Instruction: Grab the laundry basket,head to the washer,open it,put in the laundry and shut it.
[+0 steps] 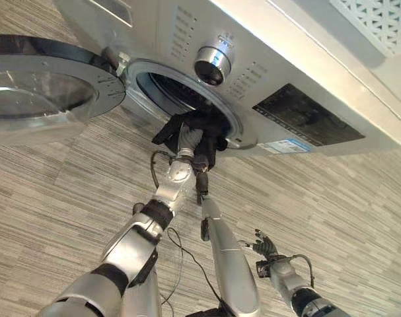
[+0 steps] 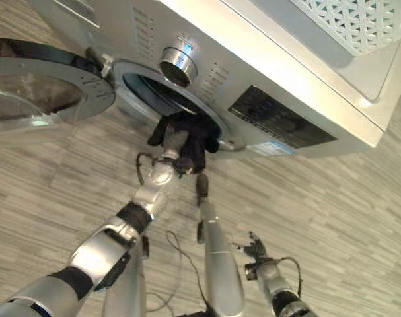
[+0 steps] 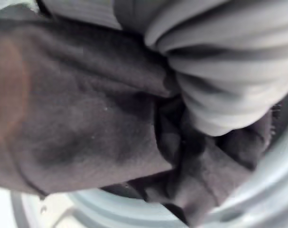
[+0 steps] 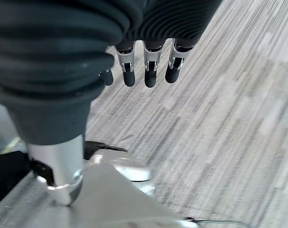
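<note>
From the left eye view, the washer (image 1: 299,86) stands with its round door (image 1: 45,82) swung wide to the left and the drum mouth (image 1: 170,89) open. The left robot hand (image 1: 189,140) is up at the lower lip of that mouth, wrapped in a dark garment (image 1: 203,129) that spills over the rim, part inside and part hanging out. A dial (image 1: 212,63) sits just above the opening, a dark panel (image 1: 306,115) to its right. The right robot hand (image 1: 265,247) hangs low over the striped floor (image 1: 332,198), well apart from the washer. The right eye view gives the same: cloth bunched at the drum's edge around the left robot hand, and a white latticed basket (image 2: 362,23) resting on top of the washer. In the left wrist view, the dark cloth lies pressed against the ribbed cover, with the drum's pale rim (image 3: 257,190) beyond; the fingers are buried in cloth, so I cannot tell their grip. In the right wrist view, the right robot hand's fingers (image 4: 151,66) hang loose and straight above the floor, holding nothing.
</note>
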Available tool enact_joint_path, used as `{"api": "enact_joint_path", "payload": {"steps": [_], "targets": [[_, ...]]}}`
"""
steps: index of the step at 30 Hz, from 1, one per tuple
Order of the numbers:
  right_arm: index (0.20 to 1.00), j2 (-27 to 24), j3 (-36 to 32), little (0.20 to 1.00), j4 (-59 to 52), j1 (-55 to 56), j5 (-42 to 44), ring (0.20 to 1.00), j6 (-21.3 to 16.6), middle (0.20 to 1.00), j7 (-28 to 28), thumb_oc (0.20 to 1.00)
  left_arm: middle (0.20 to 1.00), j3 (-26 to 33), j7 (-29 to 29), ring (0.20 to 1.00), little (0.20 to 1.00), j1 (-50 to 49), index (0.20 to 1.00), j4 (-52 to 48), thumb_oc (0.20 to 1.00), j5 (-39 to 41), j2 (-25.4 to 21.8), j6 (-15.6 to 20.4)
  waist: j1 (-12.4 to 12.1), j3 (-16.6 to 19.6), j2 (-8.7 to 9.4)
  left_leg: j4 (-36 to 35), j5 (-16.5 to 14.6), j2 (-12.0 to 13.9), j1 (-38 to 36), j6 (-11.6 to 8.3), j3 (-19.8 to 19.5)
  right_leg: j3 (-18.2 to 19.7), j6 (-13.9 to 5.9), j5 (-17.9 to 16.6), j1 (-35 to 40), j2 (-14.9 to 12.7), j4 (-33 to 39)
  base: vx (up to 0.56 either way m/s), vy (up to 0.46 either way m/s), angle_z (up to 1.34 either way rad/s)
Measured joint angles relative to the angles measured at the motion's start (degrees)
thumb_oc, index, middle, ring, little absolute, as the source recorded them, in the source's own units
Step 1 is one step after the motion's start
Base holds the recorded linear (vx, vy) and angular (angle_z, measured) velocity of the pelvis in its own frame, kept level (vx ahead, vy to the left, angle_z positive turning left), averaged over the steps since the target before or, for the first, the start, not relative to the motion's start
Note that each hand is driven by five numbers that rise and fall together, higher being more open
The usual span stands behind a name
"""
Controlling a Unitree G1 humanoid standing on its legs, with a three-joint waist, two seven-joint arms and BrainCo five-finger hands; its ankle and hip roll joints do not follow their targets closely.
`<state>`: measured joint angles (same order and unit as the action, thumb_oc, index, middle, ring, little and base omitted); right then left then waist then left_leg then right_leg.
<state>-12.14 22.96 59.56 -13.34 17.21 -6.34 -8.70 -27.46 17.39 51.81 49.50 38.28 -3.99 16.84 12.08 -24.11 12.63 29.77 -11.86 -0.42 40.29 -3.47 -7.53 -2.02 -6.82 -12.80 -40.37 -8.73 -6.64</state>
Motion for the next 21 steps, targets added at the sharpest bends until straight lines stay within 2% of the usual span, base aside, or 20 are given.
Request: {"api": "enact_joint_path", "payload": {"steps": [2,3,7,9,11,12,13,14,15,17,20,21], "targets": [[1.0,0.2,0.1,1.0,-0.1,0.1,0.0,1.0,0.0,1.0,0.0,1.0,0.2,0.2,0.1,0.2,0.2,0.1,0.2,0.4,0.2,0.2,0.5,0.0,0.0,0.6,0.34,0.2,-0.1,0.3,0.2,-0.32,0.3,0.6,0.06,-0.1,-0.3,0.2,-0.2,-0.01,-0.043,-0.08],[1.0,0.2,0.9,1.0,-0.6,0.6,0.1,1.0,0.0,1.0,-0.1,1.0,0.2,0.5,0.4,0.2,0.2,0.6,0.2,1.4,0.2,1.4,1.8,0.0,0.2,2.8,0.19,0.3,-0.1,0.3,2.2,-0.34,0.3,0.9,0.1,-0.1,-2.2,0.3,-0.3,-0.01,-0.035,-0.02],[1.0,-0.4,1.5,1.0,-6.2,1.1,1.3,1.0,0.1,1.0,-1.1,1.0,0.2,3.0,2.0,0.2,0.2,3.6,0.2,3.0,0.2,3.1,2.8,0.1,0.6,3.2,0.44,1.7,-0.4,0.8,4.1,-0.8,0.3,1.0,0.58,-0.9,-3.7,0.9,-0.6,0.0,-0.06,-0.03],[1.0,-0.5,3.1,1.0,-13.6,1.3,2.8,1.0,-1.3,1.0,-1.2,1.0,0.2,8.3,3.3,0.2,0.2,7.8,0.2,7.3,0.2,5.8,1.7,0.1,1.8,3.5,0.79,2.9,-1.2,1.4,5.3,-1.21,0.6,1.3,0.57,-1.0,-4.9,1.6,-1.1,0.0,-0.086,-0.22],[1.0,-0.3,5.1,1.0,-17.7,1.0,2.9,1.0,-2.7,1.0,-1.1,1.0,0.2,11.6,4.4,0.2,0.2,11.8,0.2,10.4,0.2,7.0,-0.9,0.2,2.1,3.6,1.03,5.5,-2.6,2.7,7.2,-1.44,1.1,1.6,0.6,-1.1,-6.2,3.1,-1.3,0.01,-0.059,-0.35],[1.0,-0.4,6.2,1.0,-19.6,1.0,3.0,1.0,-2.9,1.0,-1.1,1.0,0.2,13.0,4.9,0.2,0.2,13.5,0.2,10.9,0.2,8.1,-4.2,0.1,3.0,3.7,1.43,6.7,-3.1,3.5,8.4,-1.6,1.2,1.8,0.67,-1.2,-7.1,4.0,-1.3,0.01,-0.041,-0.26],[1.0,-0.3,6.6,1.0,-20.4,1.1,3.0,1.0,-3.1,1.0,-1.1,1.0,0.2,13.2,5.0,0.2,0.2,14.2,0.2,11.4,0.2,8.4,-5.2,0.2,3.5,3.9,1.74,7.2,-3.4,3.9,9.1,-1.73,1.2,1.8,0.65,-1.3,-7.6,4.4,-1.3,0.03,-0.057,-0.35],[1.0,-0.4,7.0,1.0,-21.9,1.3,3.0,1.0,-3.5,1.0,-1.1,1.0,0.2,14.0,5.6,0.2,0.2,16.3,0.2,13.0,0.2,8.8,-8.7,0.2,4.3,4.2,2.47,8.4,-4.1,4.8,10.1,-2.03,1.5,2.1,0.63,-1.4,-8.5,5.4,-1.3,0.04,-0.064,-0.28],[1.0,-0.5,7.0,1.0,-22.6,1.4,3.1,1.0,-3.5,1.0,-1.1,1.0,0.2,14.5,5.9,0.2,0.2,17.0,0.2,13.3,0.2,9.0,-10.2,0.1,4.7,4.1,2.94,8.7,-4.2,5.1,10.2,-2.1,1.6,2.4,0.59,-1.5,-8.6,5.7,-1.3,0.04,-0.064,-0.32],[1.0,-2.4,8.3,1.0,-25.4,2.8,3.3,1.0,-3.7,1.0,-1.0,1.0,0.2,16.0,6.7,0.2,0.2,20.8,0.2,17.3,0.2,10.1,-14.7,0.1,5.7,4.3,3.84,9.9,-5.1,6.4,11.2,-2.6,1.8,2.9,1.01,-2.0,-9.5,6.8,-1.3,0.05,-0.041,-0.25],[1.0,-4.2,8.1,1.0,-26.3,4.0,3.6,1.0,-3.7,1.0,-0.8,1.0,0.2,14.6,7.0,0.2,0.2,23.9,0.2,18.9,0.2,11.0,-17.8,-0.3,6.2,4.3,3.86,9.8,-5.3,7.2,11.4,-2.9,1.8,2.9,1.61,-2.3,-9.8,7.6,-1.2,0.05,-0.035,-0.09],[1.0,-5.6,8.1,1.0,-27.2,4.6,4.0,1.0,-3.7,1.0,-0.2,1.0,0.2,12.9,6.7,0.2,0.2,25.8,0.2,20.7,0.2,10.9,-18.6,-1.4,6.3,4.3,3.83,9.5,-5.3,7.4,11.2,-2.91,1.9,2.9,1.72,-2.3,-9.8,7.7,-1.2,0.06,-0.021,-0.04]]}}
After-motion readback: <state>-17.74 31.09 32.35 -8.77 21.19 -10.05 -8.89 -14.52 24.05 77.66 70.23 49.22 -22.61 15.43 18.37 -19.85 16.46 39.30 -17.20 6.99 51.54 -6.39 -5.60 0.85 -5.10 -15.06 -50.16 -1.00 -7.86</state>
